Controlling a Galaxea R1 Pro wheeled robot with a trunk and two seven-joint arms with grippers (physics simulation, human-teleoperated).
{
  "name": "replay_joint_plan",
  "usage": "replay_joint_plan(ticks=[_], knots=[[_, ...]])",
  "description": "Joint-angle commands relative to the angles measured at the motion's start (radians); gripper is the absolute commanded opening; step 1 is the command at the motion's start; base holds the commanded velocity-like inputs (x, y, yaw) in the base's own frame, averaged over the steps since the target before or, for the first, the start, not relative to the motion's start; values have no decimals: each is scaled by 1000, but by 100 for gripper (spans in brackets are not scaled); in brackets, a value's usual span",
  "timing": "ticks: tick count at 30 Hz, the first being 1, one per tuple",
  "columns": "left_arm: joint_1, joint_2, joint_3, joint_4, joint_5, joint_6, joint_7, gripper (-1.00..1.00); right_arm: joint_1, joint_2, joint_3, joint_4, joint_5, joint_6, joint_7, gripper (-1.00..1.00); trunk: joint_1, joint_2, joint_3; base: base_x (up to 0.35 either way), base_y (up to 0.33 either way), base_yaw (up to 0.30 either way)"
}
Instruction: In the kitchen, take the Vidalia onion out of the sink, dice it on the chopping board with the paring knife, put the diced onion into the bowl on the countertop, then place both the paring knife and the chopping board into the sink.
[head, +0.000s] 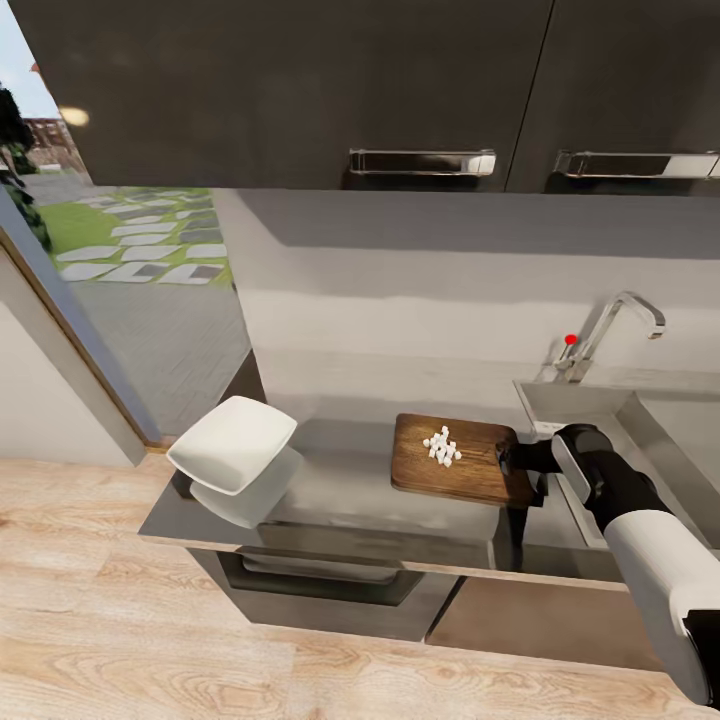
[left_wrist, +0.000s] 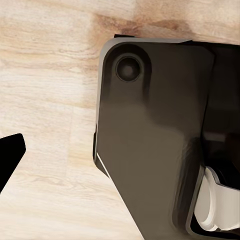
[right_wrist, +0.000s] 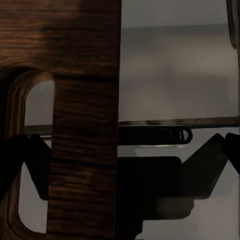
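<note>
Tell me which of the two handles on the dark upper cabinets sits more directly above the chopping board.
The left handle: it hangs roughly over the chopping board, while the other handle sits further right, above the sink.

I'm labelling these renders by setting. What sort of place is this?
A kitchen, most likely: a steel sink with a chrome faucet, dark cabinets overhead, and a chopping board holding diced onion on the countertop.

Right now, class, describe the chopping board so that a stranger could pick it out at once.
Find the grey countertop below the dark cabinets. Just beside the sink lies the chopping board, a brown wooden rectangle. Unlike the white bowl at the far end, it carries small white diced onion pieces.
</note>
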Motion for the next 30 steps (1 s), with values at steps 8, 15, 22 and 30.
replay_joint_plan(ticks=[8, 15, 22, 30], knots=[[-2, -1, -9, 4, 7, -7, 0, 100, 0, -1, 5, 95, -1, -3, 4, 100, 1, -1, -2, 0, 0, 0], [-2, 2, -8, 3, 7, -5, 2, 100, 0, 20, 17, -3, 18, -2, -3, 100, 1, -1, -2, 0, 0, 0], [-2, 6, -7, 3, 7, -5, 1, 100, 0, 32, 16, -11, 25, 1, -3, 100, 1, -1, -2, 0, 0, 0], [-2, 6, -7, 4, 7, -6, 2, 100, 0, 31, 16, -15, 43, 1, -5, 100, 1, -1, -2, 0, 0, 0]])
